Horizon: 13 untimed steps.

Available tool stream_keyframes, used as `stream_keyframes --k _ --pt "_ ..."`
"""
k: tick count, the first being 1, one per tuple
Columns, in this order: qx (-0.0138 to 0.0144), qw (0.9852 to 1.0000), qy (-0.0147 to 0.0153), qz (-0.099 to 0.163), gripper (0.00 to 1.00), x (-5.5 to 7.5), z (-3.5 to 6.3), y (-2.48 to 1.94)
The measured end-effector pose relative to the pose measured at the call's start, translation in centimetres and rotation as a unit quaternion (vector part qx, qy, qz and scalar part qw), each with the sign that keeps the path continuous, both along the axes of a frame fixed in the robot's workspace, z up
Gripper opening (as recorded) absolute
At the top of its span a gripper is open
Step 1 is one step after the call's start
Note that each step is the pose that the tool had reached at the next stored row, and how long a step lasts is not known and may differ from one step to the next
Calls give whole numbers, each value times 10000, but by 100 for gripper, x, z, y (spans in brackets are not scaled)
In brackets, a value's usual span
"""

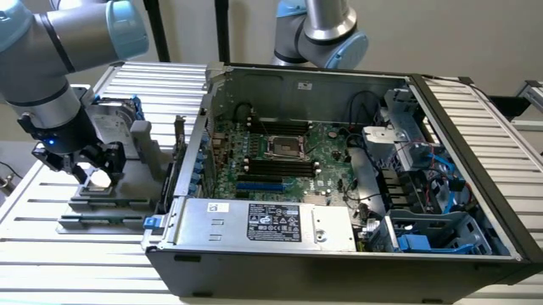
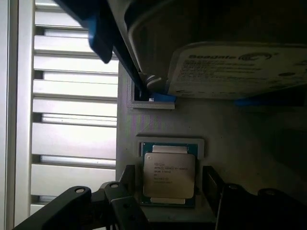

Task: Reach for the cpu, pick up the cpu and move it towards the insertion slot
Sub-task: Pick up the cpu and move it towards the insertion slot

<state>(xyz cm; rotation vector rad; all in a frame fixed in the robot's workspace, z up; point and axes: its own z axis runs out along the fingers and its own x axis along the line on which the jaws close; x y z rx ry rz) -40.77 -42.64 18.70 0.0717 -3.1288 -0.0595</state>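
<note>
The cpu (image 2: 169, 175) has a smooth, satin-silver metal lid with dark print and a green rim, and it lies in a matt grey plastic holder (image 2: 240, 129). The hard drive (image 2: 230, 67) carries a white paper label with a slight sheen. The table (image 1: 51, 260) is ribbed pale metal; the computer case (image 1: 306, 79) is bare grey sheet metal inside and matt black outside.

Flat square cpu (image 2: 169, 176), with a silver metal lid bearing printed text and a thin green rim, lay face up and level in a square recess of the grey holder (image 1: 110, 204), at the exterior view's left, outside the computer case (image 1: 339, 273). The insertion slot (image 1: 284, 146), a silver-framed square socket with a dark centre, sat on the green motherboard (image 1: 329, 138), well apart from the chip
</note>
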Motion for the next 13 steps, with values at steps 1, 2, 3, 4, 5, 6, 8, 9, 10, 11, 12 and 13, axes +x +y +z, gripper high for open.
stream_keyframes --k 1,2,3,4,5,6,8,9,10,11,12,13 --pt "0 10000 1 0 67 1 0 1" --pt "0 10000 2 -1 67 1 0 1" --pt "-1 10000 3 -2 67 1 0 1" --pt "-1 10000 3 -3 67 0 -1 3" --pt "-1 10000 3 -4 67 1 -3 3" --pt "-1 10000 3 -4 67 1 -4 3" --pt "0 10000 3 -5 67 1 -10 5" --pt "0 10000 3 -5 67 1 -11 5" --pt "0 10000 3 -5 67 1 -12 6" --pt "0 10000 3 -5 67 1 -12 7" --pt "0 10000 2 -6 67 1 -13 9" --pt "0 10000 1 -6 67 1 -14 11"
